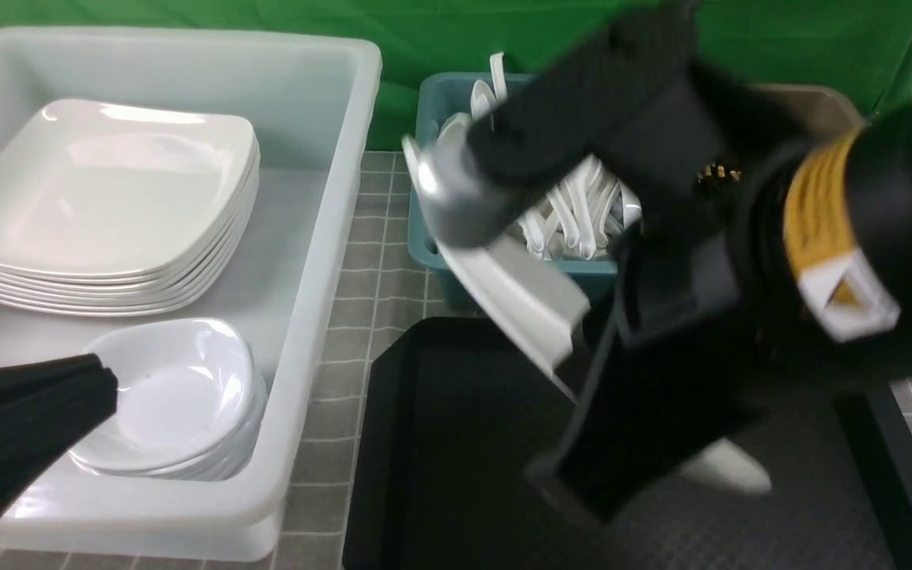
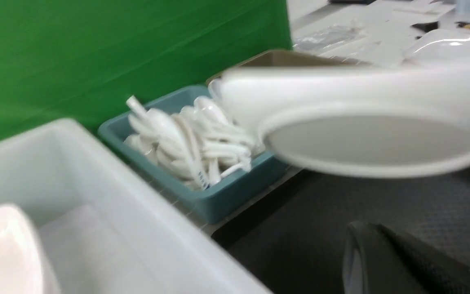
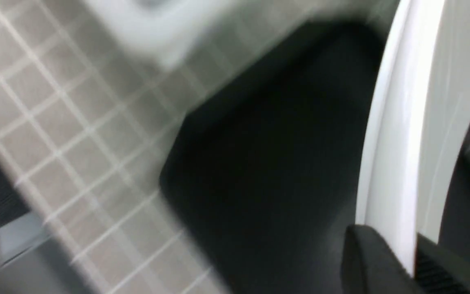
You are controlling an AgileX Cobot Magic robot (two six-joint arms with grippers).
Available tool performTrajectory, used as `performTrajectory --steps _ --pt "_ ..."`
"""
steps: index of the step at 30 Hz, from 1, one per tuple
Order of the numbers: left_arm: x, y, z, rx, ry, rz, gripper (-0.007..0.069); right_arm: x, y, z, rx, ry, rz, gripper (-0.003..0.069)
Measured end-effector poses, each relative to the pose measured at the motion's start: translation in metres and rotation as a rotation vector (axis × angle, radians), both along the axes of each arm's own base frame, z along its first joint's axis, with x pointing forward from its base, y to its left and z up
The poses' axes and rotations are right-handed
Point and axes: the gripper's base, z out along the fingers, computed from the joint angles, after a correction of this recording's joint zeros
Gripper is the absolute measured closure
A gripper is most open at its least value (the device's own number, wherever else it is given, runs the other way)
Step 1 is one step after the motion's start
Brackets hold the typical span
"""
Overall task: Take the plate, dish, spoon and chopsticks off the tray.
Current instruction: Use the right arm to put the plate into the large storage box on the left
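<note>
Front view is half filled by the right arm (image 1: 741, 261), which reaches in over the tray (image 1: 440, 443) and carries the plate (image 1: 515, 293) steeply tilted, its upper edge in front of the teal tub (image 1: 424, 119) and its lower edge above the tray, not touching it. The right wrist view settles the grip: the right jaws are clamped on the plate's rim, one black finger (image 3: 365, 261) on either face, and the plate stands almost edge-on above the dark tray. From the left wrist view the plate's underside and foot ring show, hanging in the air between the teal tub and the tray. The left jaws, a black wedge at the lower left of the front view, are pressed together and hold nothing; they hang over the stack of small dishes (image 1: 179, 396) in the white tub (image 1: 345, 198), though I cannot tell whether they touch it. Behind those dishes in the same tub sits a stack of large plates (image 1: 108, 198). The teal tub is heaped with white spoons (image 1: 575, 214). A white rounded piece (image 1: 729, 467) shows above the tray, half hidden under the right arm; it is the other end of the held plate. The tubs and tray stand on a grey tiled surface (image 1: 377, 261).
</note>
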Motion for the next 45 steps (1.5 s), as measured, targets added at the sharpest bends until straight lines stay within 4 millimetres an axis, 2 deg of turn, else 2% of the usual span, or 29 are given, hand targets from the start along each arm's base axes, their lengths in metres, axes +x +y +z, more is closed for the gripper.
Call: performTrajectory --steps 5,8,12,13,16,19,21,22,24,28,36,45 --pt "0.001 0.011 -0.003 0.033 0.054 0.118 0.0613 0.007 0.008 0.033 -0.027 -0.17 0.154 0.0601" --pt "-0.002 0.018 0.001 0.049 0.058 0.166 0.0613 0.012 0.016 0.039 -0.07 -0.243 0.231 0.0601" --pt "-0.013 0.032 0.01 0.055 0.058 0.251 0.0613 0.03 0.042 0.041 -0.142 -0.392 0.389 0.0601" --pt "-0.018 0.037 0.012 0.047 0.064 0.274 0.0613 0.039 0.056 0.036 -0.168 -0.453 0.453 0.0601" --pt "-0.026 0.042 0.011 0.04 0.07 0.291 0.0613 0.055 0.074 0.024 -0.205 -0.534 0.53 0.0601" --pt "-0.044 0.053 0.007 0.008 0.088 0.319 0.0613 0.083 0.101 0.003 -0.243 -0.65 0.618 0.0601" --pt "-0.049 0.056 0.006 -0.003 0.086 0.326 0.0613 0.09 0.107 -0.004 -0.249 -0.667 0.628 0.0601" --pt "-0.057 0.06 0.003 -0.021 0.087 0.334 0.0613 0.108 0.12 -0.017 -0.229 -0.723 0.64 0.0601" --pt "-0.061 0.062 0.002 -0.035 0.082 0.337 0.0613 0.117 0.126 -0.025 -0.217 -0.745 0.642 0.0601" --pt "-0.069 0.065 0.0 -0.064 0.077 0.328 0.0613 0.154 0.157 -0.054 -0.102 -0.75 0.611 0.0601" --pt "-0.07 0.065 0.0 -0.064 0.083 0.324 0.0613 0.179 0.2 -0.082 0.022 -0.642 0.586 0.0601" --pt "-0.072 0.066 -0.006 -0.036 0.144 0.327 0.0613 0.185 0.212 -0.102 0.03 -0.598 0.598 0.0601"
